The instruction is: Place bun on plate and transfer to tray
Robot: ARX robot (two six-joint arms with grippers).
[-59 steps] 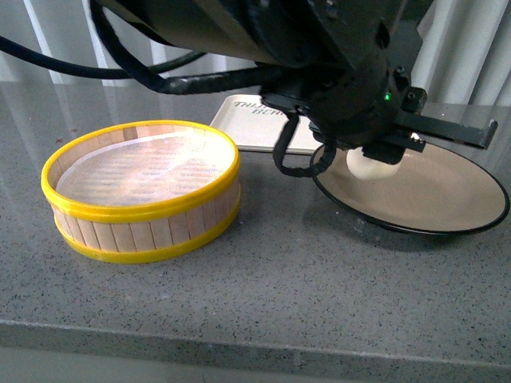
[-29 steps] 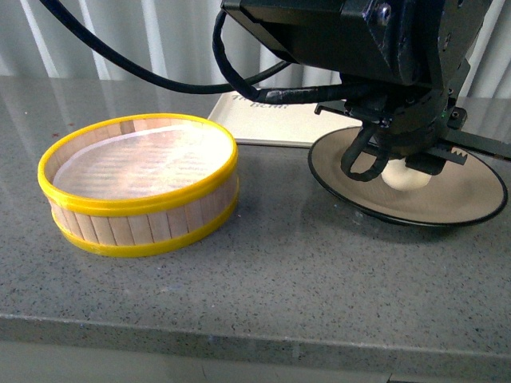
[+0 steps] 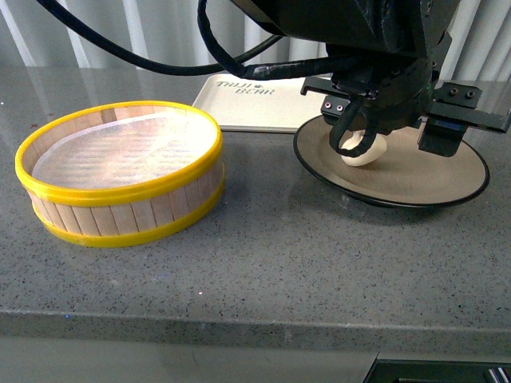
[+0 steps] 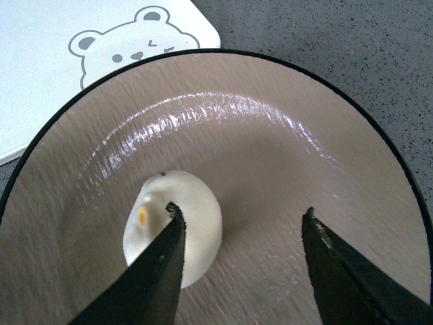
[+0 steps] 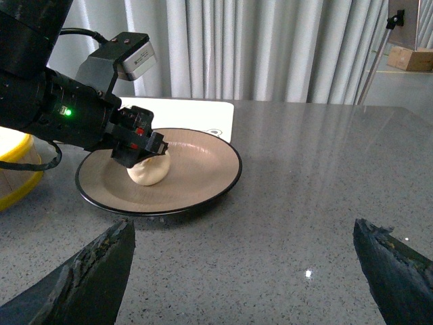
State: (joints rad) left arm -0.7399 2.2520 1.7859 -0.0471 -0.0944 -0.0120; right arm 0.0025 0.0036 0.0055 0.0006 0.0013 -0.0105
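At the far left of the grey speckled stone countertop point(image 3: 279, 263) stands a round wooden steamer basket with yellow rims point(image 3: 128, 219). It is upright and has a pale liner across its inside.

Behind the basket and to its right lies the flat rectangular cream-white tray point(image 3: 239, 108). It shows dark lettering in the front view and a bear drawing in the left wrist view. Nothing lies on the part of the tray that can be seen.

Next to the right is the wide round shallow plate with a taupe inside and a black rim point(image 3: 423, 179). It sits flat on the countertop. Its far edge is just beside the tray's near edge, and the left wrist view shows the rim overlapping the tray's corner.

The small round white bun point(image 3: 365, 153) rests on the plate, left of centre.

The left gripper point(image 4: 240, 223) hangs directly above the plate with its black fingers point(image 4: 159, 271) set wide apart. The bun lies at one finger and is not clamped. That finger overlaps the bun's edge, and contact cannot be judged.

Furthest right, the right gripper point(image 5: 243, 271) is spread wide over bare countertop, well apart from the plate. It holds nothing.
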